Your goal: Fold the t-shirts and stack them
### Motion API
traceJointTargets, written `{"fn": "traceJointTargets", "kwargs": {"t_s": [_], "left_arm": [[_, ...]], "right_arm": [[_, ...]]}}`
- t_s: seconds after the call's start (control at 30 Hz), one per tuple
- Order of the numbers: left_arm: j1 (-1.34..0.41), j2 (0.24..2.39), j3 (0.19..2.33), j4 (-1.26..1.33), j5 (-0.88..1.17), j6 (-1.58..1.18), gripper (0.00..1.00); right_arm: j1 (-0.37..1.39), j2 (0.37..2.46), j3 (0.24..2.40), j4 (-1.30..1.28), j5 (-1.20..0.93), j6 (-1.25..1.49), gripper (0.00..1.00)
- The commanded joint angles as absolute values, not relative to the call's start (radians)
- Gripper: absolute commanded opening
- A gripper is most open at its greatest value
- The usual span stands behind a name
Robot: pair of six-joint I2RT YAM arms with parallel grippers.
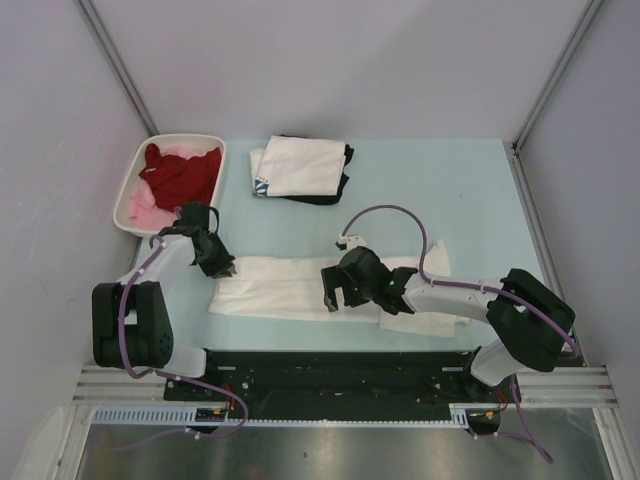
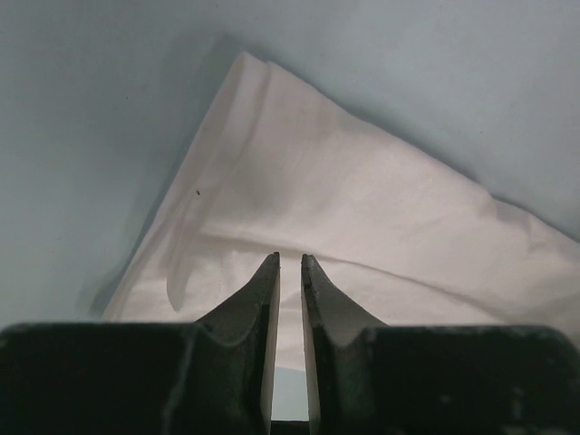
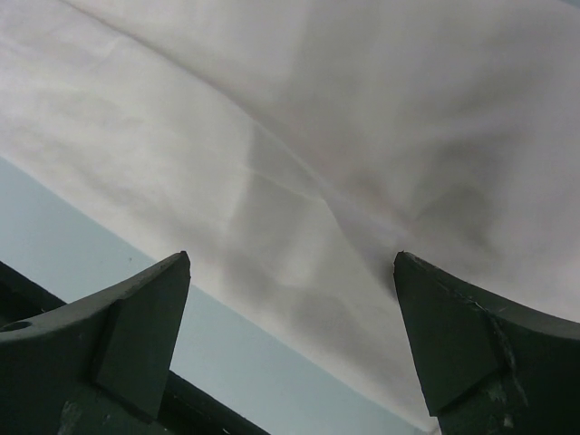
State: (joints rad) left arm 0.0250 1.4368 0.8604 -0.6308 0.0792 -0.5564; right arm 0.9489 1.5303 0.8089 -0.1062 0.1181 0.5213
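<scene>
Between the two claws a cream-white t-shirt (image 1: 300, 288) lies stretched in a long band across the near part of the pale blue table (image 1: 440, 180). At its left end the left gripper (image 1: 222, 266) points down from a bent arm, its jaws clenched to a thin slit with nothing pinched between them; in the wrist view (image 2: 290, 272) a corner of the shirt rises just beyond the tips. Over the band's right part the right gripper (image 1: 335, 295) hangs released, fingers (image 3: 136, 326) spread wide above the cloth. Beyond both claws sits a folded stack (image 1: 300, 168), cream-white over black, with a small unreadable blue mark. Beyond the left claw a white basin (image 1: 128, 200) holds dark red and pink shirts.
</scene>
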Motion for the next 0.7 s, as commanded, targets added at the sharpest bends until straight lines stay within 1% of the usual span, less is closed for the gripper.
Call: {"fn": "traceJointTargets", "kwargs": {"t_s": [0.0, 0.2, 0.37, 0.47, 0.5, 0.53, 0.6, 0.63, 0.67], "left_arm": [[0.032, 1.399, 0.868, -0.617, 0.091, -0.534, 0.20], [0.035, 1.384, 0.864, -0.614, 0.100, -0.531, 0.20], [0.037, 1.376, 0.850, -0.611, 0.107, -0.523, 0.19], [0.038, 1.367, 0.847, -0.611, 0.110, -0.520, 0.19], [0.038, 1.362, 0.847, -0.611, 0.120, -0.520, 0.19], [0.038, 1.353, 0.848, -0.611, 0.124, -0.519, 0.19], [0.038, 1.336, 0.848, -0.606, 0.133, -0.520, 0.19], [0.038, 1.327, 0.848, -0.603, 0.138, -0.519, 0.19], [0.038, 1.300, 0.842, -0.595, 0.141, -0.522, 0.19]], "right_arm": [[0.997, 1.512, 0.839, -0.162, 0.150, 0.519, 1.00], [1.057, 1.554, 0.841, -0.241, 0.192, 0.525, 1.00], [1.132, 1.502, 0.842, -0.299, 0.248, 0.537, 1.00], [1.155, 1.393, 0.839, -0.405, 0.385, 0.618, 1.00], [1.154, 1.355, 0.841, -0.484, 0.508, 0.650, 1.00], [1.149, 1.274, 0.841, -0.526, 0.570, 0.681, 1.00], [1.085, 1.201, 0.838, -0.621, 0.662, 0.753, 1.00], [1.037, 1.131, 0.835, -0.638, 0.661, 0.767, 1.00], [0.943, 1.103, 0.813, -0.652, 0.647, 0.773, 1.00]]}}
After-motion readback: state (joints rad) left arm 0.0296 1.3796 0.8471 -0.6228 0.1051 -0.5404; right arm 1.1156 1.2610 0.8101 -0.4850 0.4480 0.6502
